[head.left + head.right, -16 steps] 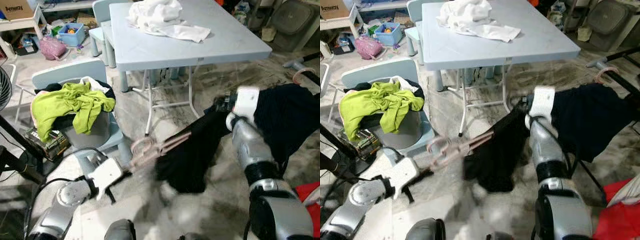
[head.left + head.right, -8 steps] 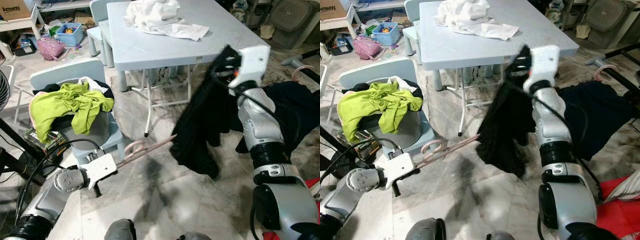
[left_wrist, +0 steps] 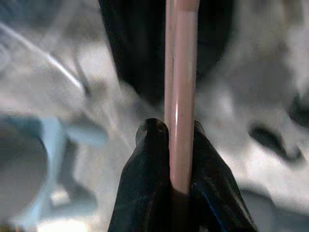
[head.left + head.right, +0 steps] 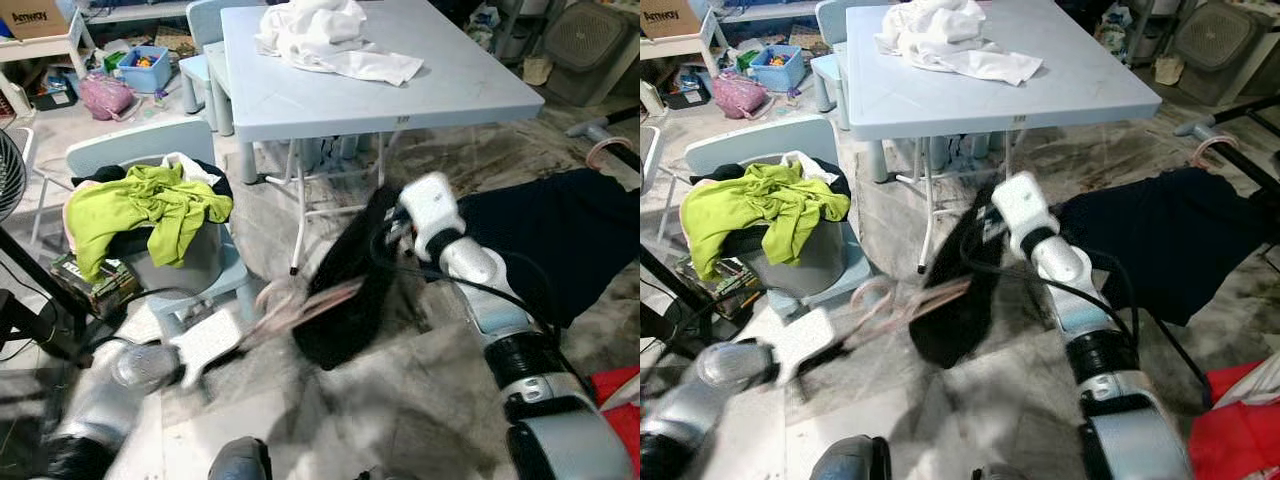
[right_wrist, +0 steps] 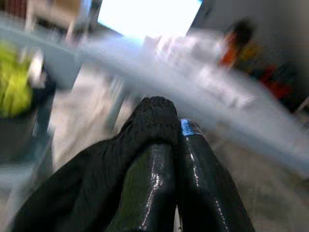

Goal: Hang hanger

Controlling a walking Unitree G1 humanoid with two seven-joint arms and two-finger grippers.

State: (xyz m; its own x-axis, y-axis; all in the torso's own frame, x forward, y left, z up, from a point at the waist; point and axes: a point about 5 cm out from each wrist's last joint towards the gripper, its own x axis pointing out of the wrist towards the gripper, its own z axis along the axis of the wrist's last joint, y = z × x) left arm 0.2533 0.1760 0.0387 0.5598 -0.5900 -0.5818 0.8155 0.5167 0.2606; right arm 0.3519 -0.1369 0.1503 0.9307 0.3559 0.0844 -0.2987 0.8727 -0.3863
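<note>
A pink hanger (image 4: 300, 303) sticks out over the floor, blurred with motion, and my left gripper (image 3: 170, 133) is shut on its stem low at the left. The hanger's far end reaches into a black garment (image 4: 345, 290) that droops toward the floor. My right gripper (image 5: 171, 137) is shut on the top of that black cloth, held in front of the blue table's legs. A second pink hanger (image 4: 603, 150) carries another dark garment (image 4: 550, 235) on a rail at the right.
A light blue table (image 4: 330, 95) with white cloth (image 4: 335, 35) stands ahead. At the left a small chair (image 4: 140, 150) holds a bin heaped with green clothes (image 4: 145, 205). A fan (image 4: 8, 180) and black stand legs sit at the far left. Something red (image 4: 615, 385) lies low right.
My right arm has swung left, bringing the black garment onto the hanger's end. My left arm still holds the hanger and is blurred with movement.
</note>
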